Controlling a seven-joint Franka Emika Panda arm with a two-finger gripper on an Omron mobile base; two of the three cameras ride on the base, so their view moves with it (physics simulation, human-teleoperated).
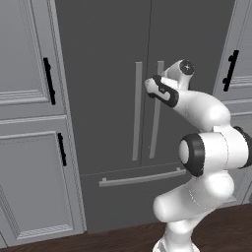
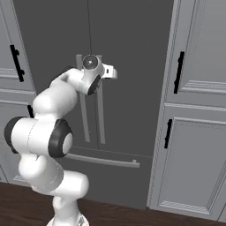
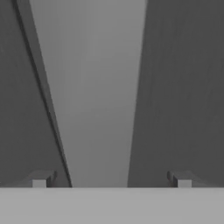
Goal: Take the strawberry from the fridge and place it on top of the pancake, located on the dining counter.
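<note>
Hand view: gripper [image 3: 111,181] jaws spread wide, nothing held, both finger tips [image 3: 40,180] straddling a pale grey bar handle [image 3: 94,100] w/ dark door panel either side. Handle sits between the tips, not touching either as far as visible. In left base view gripper [image 1: 149,86] is up at the top end of the bar handles, just at the seam where the two doors meet; which of the two bars it straddles can't be told for sure, looks like the right-door one [image 1: 156,110]. Right base view shows hand [image 2: 108,72] pressed close to same spot.

Fridge [image 1: 108,59] doors both shut, bottom drawer [image 1: 133,194] shut too w/ its own horizontal bar. Strawberry is presumably inside, hidden behind the doors; pancake and dining counter are elsewhere.

Handling judgement: handle is a stiff, smooth bar, prob slippery, so squeeze firm across it and pull outward along the door's arc; door likely heavy-ish w/ a seal that resists at first. Grip high on the bar as now is ok but lower/mid gives less twist on the wrist. Strawberry later: tiny, soft, light, easy to crush or roll, so needs gentle pinch across its middle.

Light grey cabinets [image 1: 29,123] w/ black handles [image 1: 48,81] flank the fridge, dark wood floor [image 2: 132,216] below.
</note>
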